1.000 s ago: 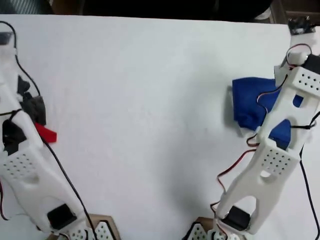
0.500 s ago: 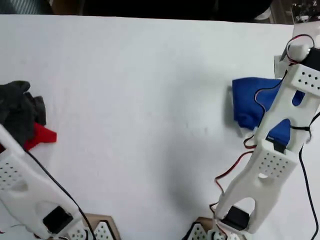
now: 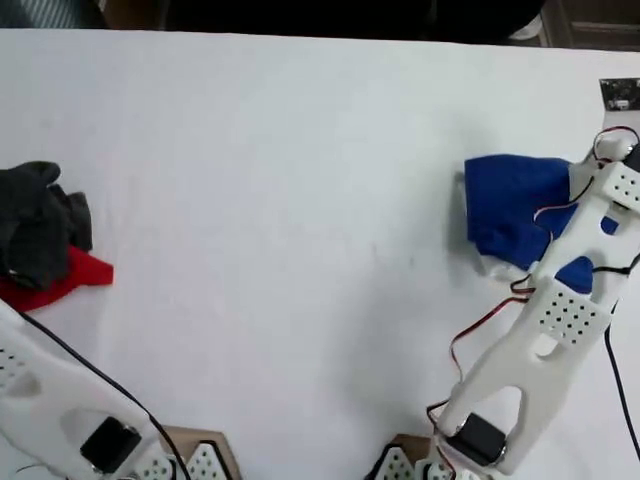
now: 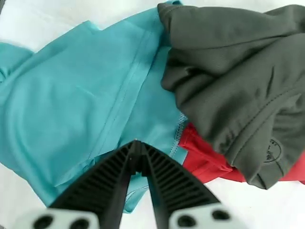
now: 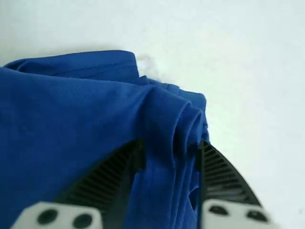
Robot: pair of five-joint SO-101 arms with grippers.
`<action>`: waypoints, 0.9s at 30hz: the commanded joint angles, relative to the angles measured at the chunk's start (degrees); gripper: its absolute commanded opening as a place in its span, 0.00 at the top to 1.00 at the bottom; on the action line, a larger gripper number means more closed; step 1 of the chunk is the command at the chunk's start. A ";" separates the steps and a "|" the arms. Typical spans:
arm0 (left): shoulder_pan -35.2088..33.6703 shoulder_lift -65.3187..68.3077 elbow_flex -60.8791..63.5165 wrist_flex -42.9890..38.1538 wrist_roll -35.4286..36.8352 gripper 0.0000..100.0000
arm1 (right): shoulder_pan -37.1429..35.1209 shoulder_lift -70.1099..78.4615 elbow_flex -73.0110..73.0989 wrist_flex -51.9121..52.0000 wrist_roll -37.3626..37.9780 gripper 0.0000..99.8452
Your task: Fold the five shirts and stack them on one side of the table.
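Note:
A blue shirt [image 3: 510, 210] lies bunched at the table's right side. My right arm [image 3: 560, 320] reaches over its right part. My right gripper [image 5: 169, 152] is partly open over a raised fold of the blue shirt [image 5: 71, 119], and ridges of cloth run between its fingers. At the left edge a dark grey shirt [image 3: 35, 235] lies on a red shirt [image 3: 65, 285]. My left gripper [image 4: 138, 145] is shut and holds nothing. It hangs over a teal shirt [image 4: 71, 109], beside the grey shirt [image 4: 228, 71] and the red shirt [image 4: 205, 164].
The white table [image 3: 280, 200] is bare across its middle and far side. My left arm [image 3: 50, 400] crosses the near left corner. Both arm bases stand at the near edge.
My left arm has drawn back toward the near left corner, uncovering the grey and red shirts. My right arm has shifted to the right over the blue shirt.

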 commanded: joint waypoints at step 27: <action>9.85 11.43 -1.36 -4.66 4.22 0.73 | -16.13 -39.87 11.43 19.38 0.09 0.82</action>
